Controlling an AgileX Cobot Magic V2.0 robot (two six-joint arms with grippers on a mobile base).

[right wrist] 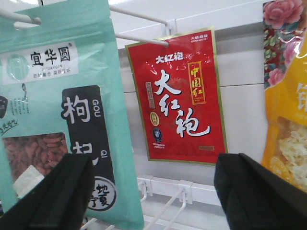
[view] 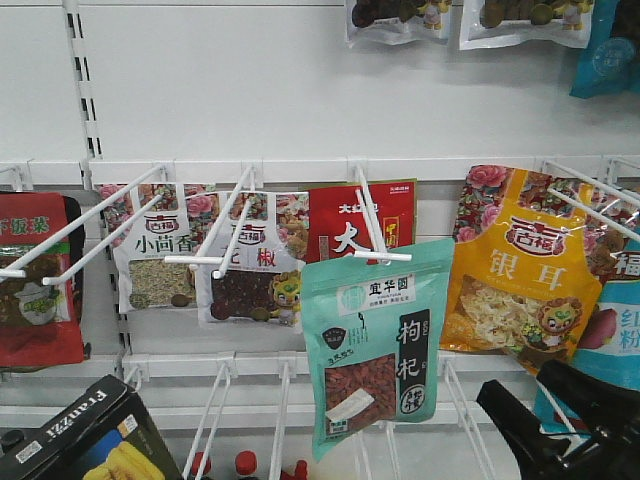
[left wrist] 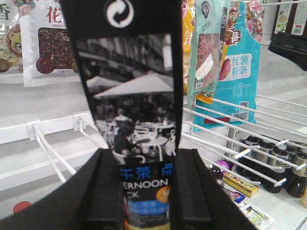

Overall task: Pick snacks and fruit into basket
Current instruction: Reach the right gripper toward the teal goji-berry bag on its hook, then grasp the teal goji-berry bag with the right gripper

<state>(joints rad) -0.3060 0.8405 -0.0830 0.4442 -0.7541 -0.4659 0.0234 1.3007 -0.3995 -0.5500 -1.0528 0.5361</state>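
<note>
While the left gripper (left wrist: 146, 194) clamps the black cardboard box (left wrist: 129, 86), the right gripper (right wrist: 153, 191) gapes before the mint-green plastic pouch (right wrist: 43, 100). Likely light, floppy: pinch its lower edge.

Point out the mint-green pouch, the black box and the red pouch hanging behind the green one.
mint-green pouch (view: 380, 335): exterior front-facing view, middle of its face.
black box (left wrist: 129, 96): left wrist view, its black-and-white photo panel.
red pouch (right wrist: 177, 96): right wrist view, centre of its front.

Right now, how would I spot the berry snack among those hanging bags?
On the white hook wall, look mid-row. The mint-green pouch hangs before a red pouch, left of an orange-yellow pouch. Only it has a black label and berry window.
</note>
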